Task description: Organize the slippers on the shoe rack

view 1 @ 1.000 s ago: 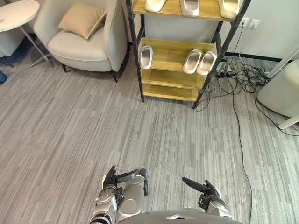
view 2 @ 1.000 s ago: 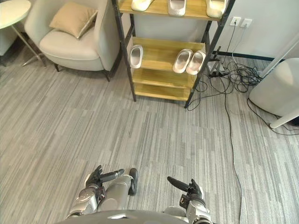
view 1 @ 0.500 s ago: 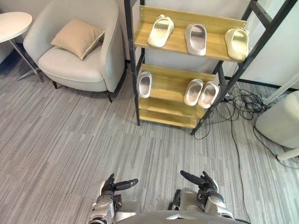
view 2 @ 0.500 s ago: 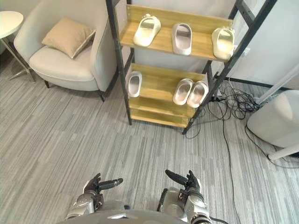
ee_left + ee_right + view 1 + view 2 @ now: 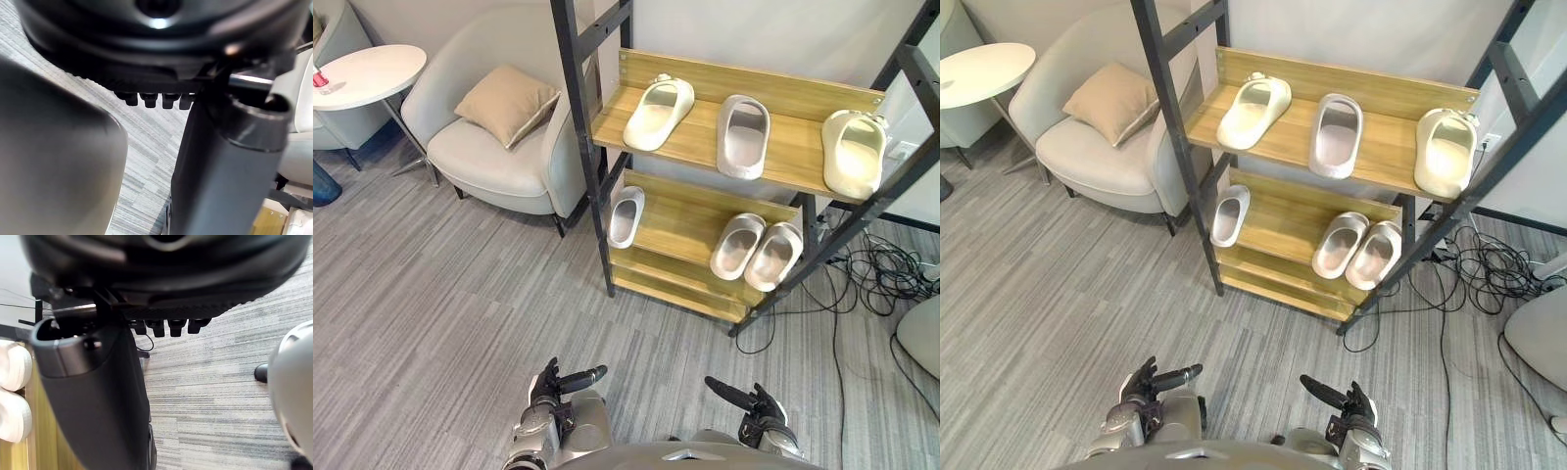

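The shoe rack (image 5: 683, 223) has a black frame and wooden shelves. On its upper shelf lie a cream slipper (image 5: 658, 111) at the left, a pale grey slipper (image 5: 744, 135) in the middle and a cream slipper (image 5: 854, 152) at the right. The shelf below carries one white slipper (image 5: 626, 215) at its left end and a pair (image 5: 737, 245) (image 5: 774, 256) side by side at the right. My left hand (image 5: 553, 387) and right hand (image 5: 756, 405) hang low in front of the rack, well short of it. Both are open with thumbs stretched inward and hold nothing.
A pale armchair (image 5: 494, 162) with a tan cushion (image 5: 507, 103) stands left of the rack, and a round white side table (image 5: 367, 73) beyond it. Black cables (image 5: 881, 279) lie on the floor to the rack's right. A white rounded object (image 5: 922, 333) sits at the right edge.
The whole picture has shifted: the rack now shows nearer and larger, with its upper shelf in full. Both hands stay low and empty.
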Available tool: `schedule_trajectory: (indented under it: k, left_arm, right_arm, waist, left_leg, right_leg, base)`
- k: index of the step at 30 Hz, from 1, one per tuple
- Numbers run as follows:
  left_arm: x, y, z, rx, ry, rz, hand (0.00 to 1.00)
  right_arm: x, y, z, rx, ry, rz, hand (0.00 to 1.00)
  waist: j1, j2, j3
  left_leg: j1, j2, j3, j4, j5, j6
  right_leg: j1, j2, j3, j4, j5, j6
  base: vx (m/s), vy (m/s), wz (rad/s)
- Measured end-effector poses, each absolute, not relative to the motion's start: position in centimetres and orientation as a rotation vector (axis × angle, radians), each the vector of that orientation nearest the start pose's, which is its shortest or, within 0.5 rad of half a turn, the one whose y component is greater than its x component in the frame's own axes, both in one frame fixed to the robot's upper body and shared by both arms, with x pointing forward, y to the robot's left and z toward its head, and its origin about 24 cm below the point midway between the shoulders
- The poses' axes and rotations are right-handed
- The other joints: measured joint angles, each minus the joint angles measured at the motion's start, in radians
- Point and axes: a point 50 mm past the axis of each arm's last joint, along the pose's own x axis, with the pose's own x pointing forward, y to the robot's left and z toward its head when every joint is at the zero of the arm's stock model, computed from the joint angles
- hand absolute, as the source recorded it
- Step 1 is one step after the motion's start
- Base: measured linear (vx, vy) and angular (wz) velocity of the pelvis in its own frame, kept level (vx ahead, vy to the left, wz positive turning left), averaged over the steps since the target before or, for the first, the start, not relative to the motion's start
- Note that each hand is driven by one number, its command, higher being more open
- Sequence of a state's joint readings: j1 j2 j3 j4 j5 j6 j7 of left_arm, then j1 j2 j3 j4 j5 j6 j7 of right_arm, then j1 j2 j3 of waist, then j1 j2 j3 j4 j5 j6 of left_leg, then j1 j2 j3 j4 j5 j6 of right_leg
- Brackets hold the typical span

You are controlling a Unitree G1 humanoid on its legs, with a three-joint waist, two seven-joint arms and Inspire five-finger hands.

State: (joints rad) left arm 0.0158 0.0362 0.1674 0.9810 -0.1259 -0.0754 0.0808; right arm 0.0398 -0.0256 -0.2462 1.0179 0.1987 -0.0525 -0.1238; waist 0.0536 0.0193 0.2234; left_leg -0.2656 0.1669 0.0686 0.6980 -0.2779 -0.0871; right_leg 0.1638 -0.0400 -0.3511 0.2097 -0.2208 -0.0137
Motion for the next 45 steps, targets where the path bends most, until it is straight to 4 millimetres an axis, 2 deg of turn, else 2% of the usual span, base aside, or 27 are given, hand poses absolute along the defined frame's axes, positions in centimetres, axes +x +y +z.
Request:
schedule_trajectory:
  k: [1, 2, 3, 4, 5, 6, 7, 9, 11, 12, 13, 14, 15, 16, 17, 19, 21, 22, 23, 25, 33, 38, 43, 45]
  left_arm:
    - [13.8, 19.1, -14.5, -0.113, 0.911, 0.311, 1.0]
    - [13.8, 18.8, -14.6, -0.108, 0.916, 0.298, 1.0]
    - [13.9, 19.3, -14.5, -0.088, 0.914, 0.295, 1.0]
    - [13.9, 19.6, -14.4, -0.073, 0.91, 0.298, 1.0]
    - [13.9, 20.0, -14.4, -0.066, 0.911, 0.298, 1.0]
    - [13.9, 20.0, -14.4, -0.067, 0.913, 0.301, 1.0]
    - [13.9, 19.9, -14.4, -0.069, 0.915, 0.299, 1.0]
    - [13.7, 19.9, -14.6, -0.069, 0.925, 0.297, 1.0]
    - [13.3, 19.8, -14.7, -0.061, 0.941, 0.284, 1.0]
    - [13.1, 19.8, -14.8, -0.047, 0.95, 0.274, 1.0]
    - [13.1, 19.9, -14.9, -0.045, 0.953, 0.271, 1.0]
    - [12.9, 20.0, -15.0, -0.043, 0.963, 0.277, 1.0]
    - [12.8, 20.1, -15.0, -0.044, 0.969, 0.281, 1.0]
    - [12.7, 20.1, -15.0, -0.049, 0.971, 0.284, 1.0]
    - [12.6, 20.2, -15.1, -0.046, 0.974, 0.285, 1.0]
    - [12.4, 20.5, -15.1, -0.037, 0.98, 0.287, 1.0]
    - [12.2, 20.1, -15.3, -0.047, 0.994, 0.282, 1.0]
    - [12.0, 19.9, -15.4, -0.05, 1.005, 0.281, 1.0]
    - [11.9, 19.9, -15.5, -0.051, 1.008, 0.281, 1.0]
    - [11.7, 19.8, -15.5, -0.054, 1.013, 0.28, 1.0]
    - [11.6, 20.3, -15.5, -0.044, 1.016, 0.27, 1.0]
    - [11.7, 20.4, -15.5, -0.009, 1.018, 0.249, 1.0]
    - [11.7, 20.4, -15.4, 0.036, 1.02, 0.225, 1.0]
    - [11.7, 20.3, -15.4, 0.063, 1.027, 0.202, 1.0]
  right_arm:
    - [11.6, -19.8, -15.4, 0.213, 0.986, -0.473, 1.0]
    - [11.5, -20.0, -15.4, 0.209, 0.987, -0.479, 1.0]
    - [11.5, -19.6, -15.5, 0.216, 1.0, -0.475, 1.0]
    - [11.4, -19.0, -15.6, 0.23, 1.005, -0.466, 1.0]
    - [11.6, -18.5, -15.6, 0.241, 1.004, -0.458, 1.0]
    - [11.6, -18.3, -15.6, 0.245, 1.003, -0.455, 1.0]
    - [11.8, -17.9, -15.6, 0.256, 0.997, -0.444, 1.0]
    - [11.9, -17.8, -15.5, 0.261, 0.992, -0.433, 1.0]
    - [12.5, -17.6, -15.4, 0.251, 0.982, -0.414, 1.0]
    - [12.7, -17.6, -15.3, 0.24, 0.979, -0.404, 1.0]
    - [12.7, -17.6, -15.3, 0.234, 0.98, -0.399, 1.0]
    - [12.6, -17.5, -15.4, 0.224, 0.987, -0.387, 1.0]
    - [12.6, -17.4, -15.4, 0.218, 0.99, -0.379, 1.0]
    - [12.6, -17.4, -15.4, 0.213, 0.99, -0.373, 1.0]
    - [12.5, -17.3, -15.5, 0.213, 0.995, -0.372, 1.0]
    - [12.0, -17.5, -15.7, 0.206, 1.017, -0.377, 1.0]
    - [11.4, -18.4, -15.9, 0.185, 1.041, -0.392, 1.0]
    - [10.9, -19.1, -16.0, 0.17, 1.059, -0.406, 1.0]
    - [10.8, -19.2, -16.0, 0.167, 1.062, -0.409, 1.0]
    - [9.3, -19.7, -16.4, 0.165, 1.1, -0.437, 1.0]
    - [9.1, -19.7, -16.4, 0.159, 1.102, -0.441, 1.0]
    - [10.3, -20.0, -15.6, 0.18, 1.017, -0.481, 1.0]
    - [13.7, -21.9, -12.1, 0.147, 0.752, -0.532, 1.0]
    - [15.0, -22.5, -9.8, 0.137, 0.608, -0.547, 1.0]
  waist:
    - [0.0, -0.002, 0.002]
    - [0.0, 0.002, 0.001]
    - [0.004, -0.02, 0.003]
    - [-0.002, -0.045, -0.006]
    - [0.002, -0.058, -0.007]
    - [0.005, -0.061, -0.009]
    - [0.023, -0.063, -0.01]
    - [0.029, -0.062, -0.011]
    - [0.029, -0.058, -0.015]
    - [0.023, -0.061, -0.018]
    - [0.02, -0.062, -0.019]
    - [0.018, -0.06, -0.022]
    - [0.017, -0.062, -0.024]
    - [0.016, -0.062, -0.024]
    - [0.015, -0.069, -0.031]
    - [0.015, -0.074, -0.051]
    - [0.014, -0.058, -0.06]
    - [0.0, -0.045, -0.062]
    - [-0.004, -0.043, -0.063]
    - [-0.004, -0.044, -0.067]
    - [-0.005, -0.061, -0.074]
    - [-0.011, -0.06, -0.074]
    - [-0.027, -0.058, -0.074]
    - [-0.04, -0.057, -0.075]
  left_leg:
    - [0.002, -0.026, -0.009, -0.128, 0.03, 0.011]
    - [0.01, -0.054, -0.035, -0.249, 0.141, 0.02]
    - [0.04, -0.087, -0.026, -0.281, 0.165, 0.049]
    - [0.047, -0.108, -0.022, -0.296, 0.163, 0.06]
    - [0.047, -0.118, -0.009, -0.28, 0.143, 0.074]
    - [0.048, -0.117, 0.002, -0.271, 0.135, 0.078]
    - [0.08, -0.119, 0.034, -0.269, 0.112, 0.087]
    - [0.119, -0.12, 0.058, -0.288, 0.099, 0.095]
    - [0.182, -0.123, 0.091, -0.341, 0.096, 0.101]
    - [0.207, -0.126, 0.103, -0.363, 0.096, 0.105]
    - [0.218, -0.125, 0.109, -0.372, 0.097, 0.11]
    - [0.238, -0.126, 0.116, -0.384, 0.096, 0.113]
    - [0.252, -0.122, 0.117, -0.395, 0.096, 0.113]
    - [0.257, -0.119, 0.116, -0.397, 0.096, 0.112]
    - [0.259, -0.122, 0.112, -0.395, 0.098, 0.104]
    - [0.247, -0.133, 0.092, -0.402, 0.105, 0.089]
    - [0.237, -0.134, 0.077, -0.446, 0.137, 0.075]
    - [0.23, -0.129, 0.056, -0.463, 0.156, 0.067]
    - [0.23, -0.128, 0.05, -0.467, 0.161, 0.067]
    - [0.244, -0.124, 0.026, -0.508, 0.187, 0.055]
    - [0.254, -0.134, 0.026, -0.557, 0.23, 0.066]
    - [0.256, -0.144, 0.035, -0.572, 0.243, 0.072]
    - [0.258, -0.151, 0.059, -0.584, 0.237, 0.062]
    - [0.26, -0.153, 0.08, -0.592, 0.235, 0.059]
  right_leg:
    - [0.008, -0.012, 0.004, -0.003, -0.003, 0.017]
    - [0.017, -0.018, 0.013, -0.006, -0.014, 0.039]
    - [0.029, -0.038, 0.036, -0.019, -0.02, 0.058]
    - [0.028, -0.057, 0.055, -0.033, -0.011, 0.057]
    - [0.032, -0.07, 0.075, -0.032, -0.008, 0.061]
    - [0.03, -0.077, 0.085, -0.025, -0.008, 0.061]
    - [0.024, -0.096, 0.12, 0.016, -0.003, 0.069]
    - [0.011, -0.11, 0.14, 0.076, -0.002, 0.071]
    - [-0.082, -0.15, 0.168, 0.281, 0.015, 0.11]
    - [-0.131, -0.177, 0.159, 0.381, 0.035, 0.142]
    - [-0.146, -0.191, 0.151, 0.42, 0.032, 0.138]
    - [-0.159, -0.217, 0.107, 0.446, 0.01, 0.115]
    - [-0.163, -0.226, 0.079, 0.43, -0.003, 0.107]
    - [-0.165, -0.226, 0.067, 0.405, -0.007, 0.103]
    - [-0.17, -0.215, 0.061, 0.304, 0.021, 0.099]
    - [-0.156, -0.196, 0.071, 0.228, 0.023, 0.106]
    - [-0.11, -0.167, 0.071, 0.083, 0.024, 0.108]
    - [-0.08, -0.146, 0.055, 0.008, 0.046, 0.119]
    - [-0.074, -0.141, 0.049, -0.003, 0.05, 0.117]
    - [-0.052, -0.125, 0.031, -0.039, 0.067, 0.108]
    - [-0.042, -0.114, 0.053, -0.115, 0.121, 0.101]
    - [-0.044, -0.114, 0.094, -0.149, 0.148, 0.099]
    - [-0.062, -0.115, 0.152, -0.176, 0.179, 0.104]
    - [-0.066, -0.116, 0.175, -0.201, 0.199, 0.11]
  base:
    - [0.3, 0.197, -0.09]
    - [0.36, 0.241, -0.09]
    - [0.24, 0.133, 0.01]
    - [0.37, 0.208, 0.04]
    - [0.23, 0.138, 0.0]
    - [0.3, 0.187, -0.36]
    - [0.22, 0.134, -0.46]
    - [0.18, 0.125, -0.55]
    - [0.12, 0.102, -0.56]
    - [0.09, 0.051, -0.3]
    - [0.09, 0.028, -0.23]
    - [0.07, -0.024, -0.13]
    - [0.05, -0.046, -0.07]
    - [0.03, -0.093, 0.03]
    - [0.04, -0.149, 0.06]
    - [0.04, -0.138, 0.01]
    - [0.0, -0.194, 0.08]
    - [-0.03, -0.183, 0.24]
    - [-0.05, -0.18, 0.32]
    - [-0.05, -0.108, 0.21]
    - [-0.07, 0.014, -0.03]
    - [-0.08, 0.064, -0.09]
    - [-0.05, 0.055, -0.26]
    - [0.0, 0.045, -0.29]
